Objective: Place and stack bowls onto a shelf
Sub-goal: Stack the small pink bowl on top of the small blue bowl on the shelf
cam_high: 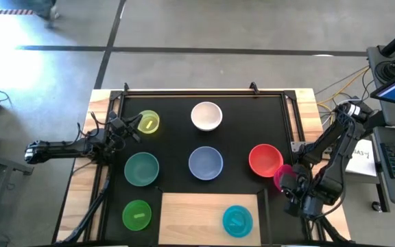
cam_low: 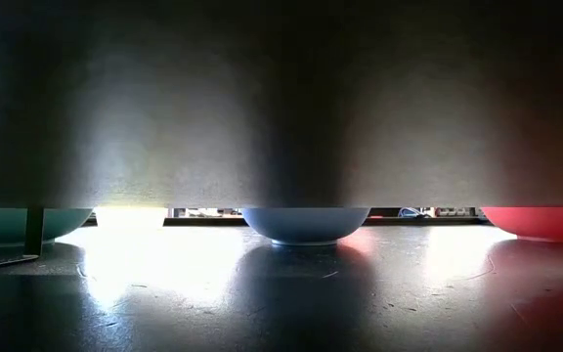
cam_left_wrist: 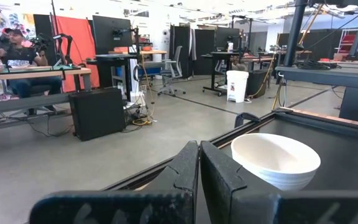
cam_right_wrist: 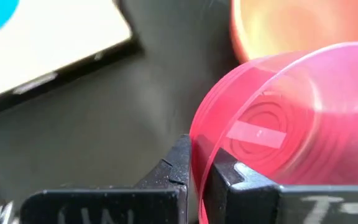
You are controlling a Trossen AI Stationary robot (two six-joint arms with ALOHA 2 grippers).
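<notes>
Eight bowls in play, four large and four small. On the black mat the large ones: white bowl at the far middle, pale blue bowl in the centre, teal bowl to its left, red bowl to its right. Small ones: yellow bowl at the far left, green bowl at the near left on the mat, and one cyan bowl sitting alone on the shelf, toward its right end. The eighth, the magenta bowl, is up in the right gripper, fingers pinched on its rim, tilted on edge just beside the red bowl and off the shelf's right corner. Left gripper has its fingers clenched together on nothing, sitting beside the yellow bowl, the white bowl ahead of it. Low down, three bowls show: teal, pale blue, red.
</notes>
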